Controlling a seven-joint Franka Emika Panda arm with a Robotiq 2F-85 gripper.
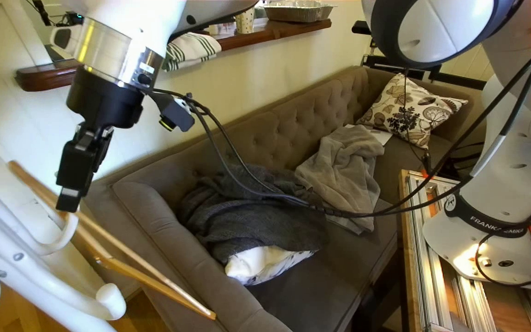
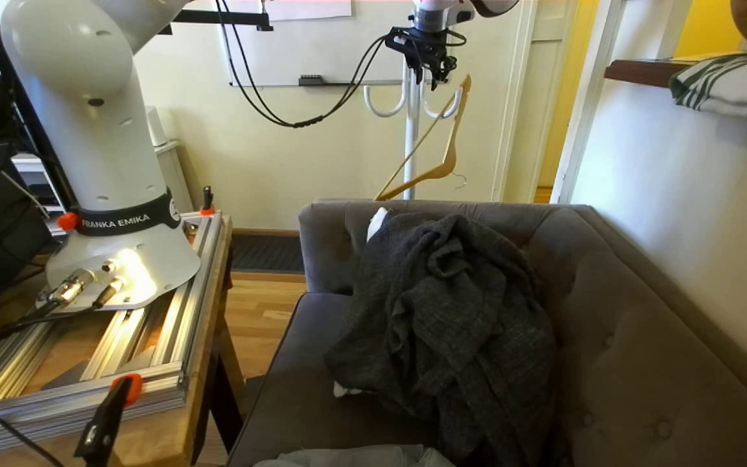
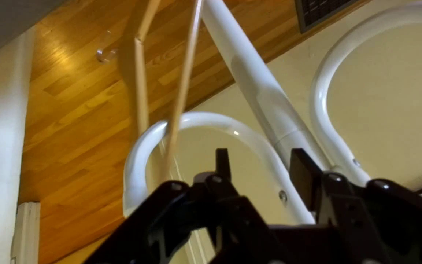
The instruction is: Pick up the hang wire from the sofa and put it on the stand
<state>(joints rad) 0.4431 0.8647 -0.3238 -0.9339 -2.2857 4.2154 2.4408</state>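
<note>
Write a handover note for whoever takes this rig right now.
The gripper is open, holding nothing, near the top of the stand.
The hanger hangs tilted on a curved hook of the stand, the hook passing between its bars; its low end is by the sofa, whether touching I can't tell.
Done: hanger placed on the stand.
Left: probably just back the gripper away without snagging the hanger, then check that it holds.

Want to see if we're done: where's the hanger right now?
In an exterior view, the hanger hangs from the right hook of the stand, beyond the sofa, near the open gripper.
</note>
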